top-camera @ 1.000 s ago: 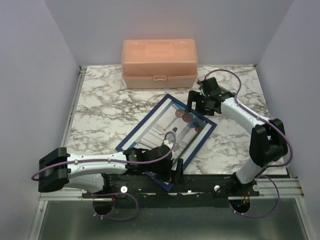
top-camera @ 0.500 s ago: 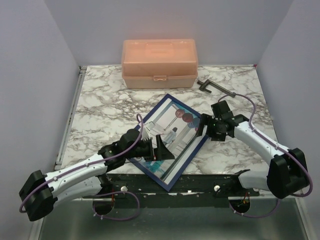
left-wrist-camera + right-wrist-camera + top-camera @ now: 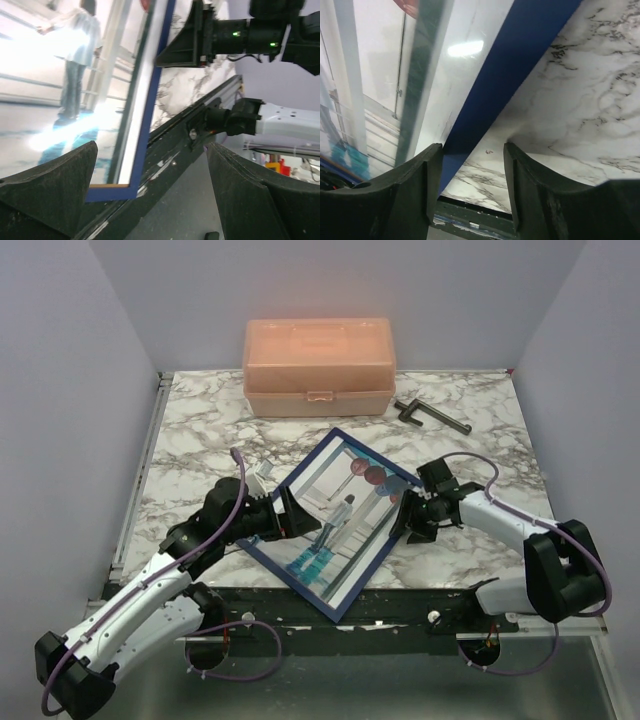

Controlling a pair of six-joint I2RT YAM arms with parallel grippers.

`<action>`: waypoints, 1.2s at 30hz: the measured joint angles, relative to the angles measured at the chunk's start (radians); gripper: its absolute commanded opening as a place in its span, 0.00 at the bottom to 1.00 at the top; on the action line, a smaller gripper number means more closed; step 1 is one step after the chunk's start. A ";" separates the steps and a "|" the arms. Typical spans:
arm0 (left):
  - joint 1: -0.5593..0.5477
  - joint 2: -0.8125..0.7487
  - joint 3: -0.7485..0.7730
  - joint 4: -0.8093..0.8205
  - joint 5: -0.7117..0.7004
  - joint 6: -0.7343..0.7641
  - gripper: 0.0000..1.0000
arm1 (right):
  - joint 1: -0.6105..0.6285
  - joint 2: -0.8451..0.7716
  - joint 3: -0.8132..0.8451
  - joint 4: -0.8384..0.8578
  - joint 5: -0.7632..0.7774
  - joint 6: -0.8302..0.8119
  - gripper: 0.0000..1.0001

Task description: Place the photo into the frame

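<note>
The frame (image 3: pixel 369 570), navy blue, lies face up and slanted on the marble table, its near corner over the front edge. The photo (image 3: pixel 335 525) sits inside it, print side up. My left gripper (image 3: pixel 290 515) is open and empty at the frame's left edge. In the left wrist view the photo (image 3: pixel 60 85) and the frame's blue edge (image 3: pixel 150 115) lie ahead of that gripper (image 3: pixel 152 150). My right gripper (image 3: pixel 405 520) is open at the frame's right edge. In the right wrist view that gripper (image 3: pixel 472 150) has one finger over the frame's blue edge (image 3: pixel 520 65) and one over bare marble. The photo (image 3: pixel 375 75) shows beyond the blue edge.
A peach plastic box (image 3: pixel 318 365) stands at the back of the table. A dark clamp-like tool (image 3: pixel 430 417) lies to the right of the box. A black rail (image 3: pixel 420 602) runs along the table's front edge.
My left gripper moved from the frame's near corner up to its left edge. My right gripper came forward from the back right to the frame's right edge, uncovering the dark tool.
</note>
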 measured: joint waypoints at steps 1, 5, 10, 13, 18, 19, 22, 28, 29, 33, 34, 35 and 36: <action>0.005 0.001 0.008 -0.028 -0.008 0.013 0.93 | 0.000 0.007 0.003 0.006 -0.006 0.001 0.53; 0.014 0.008 0.024 -0.127 -0.060 0.051 0.93 | 0.000 0.038 0.019 0.027 -0.013 -0.002 0.43; 0.021 0.027 0.045 -0.254 -0.164 0.085 0.93 | 0.001 0.082 0.045 0.031 -0.017 -0.009 0.36; 0.030 0.042 0.073 -0.322 -0.233 0.105 0.93 | 0.001 0.111 0.071 0.024 -0.017 -0.017 0.25; 0.061 0.063 0.104 -0.398 -0.314 0.137 0.94 | 0.001 0.150 0.117 0.008 0.003 -0.045 0.10; 0.072 0.066 0.105 -0.406 -0.320 0.143 0.94 | 0.001 0.163 0.133 0.006 0.014 -0.056 0.08; 0.109 0.080 0.105 -0.426 -0.330 0.156 0.94 | 0.002 0.211 0.197 -0.009 0.052 -0.095 0.01; 0.227 0.143 0.072 -0.420 -0.329 0.180 0.94 | 0.005 0.304 0.333 -0.029 0.168 -0.193 0.01; 0.244 0.158 0.064 -0.419 -0.329 0.181 0.94 | 0.006 0.317 0.351 -0.031 0.190 -0.207 0.02; 0.287 0.216 0.040 -0.409 -0.326 0.188 0.94 | 0.008 0.350 0.400 -0.035 0.253 -0.240 0.15; 0.296 0.234 0.038 -0.404 -0.326 0.188 0.94 | 0.008 0.356 0.409 -0.038 0.263 -0.241 0.19; 0.302 0.251 0.037 -0.398 -0.326 0.189 0.94 | 0.008 0.363 0.419 -0.042 0.270 -0.242 0.35; 0.307 0.262 0.037 -0.393 -0.326 0.189 0.94 | 0.008 0.370 0.429 -0.047 0.275 -0.242 0.49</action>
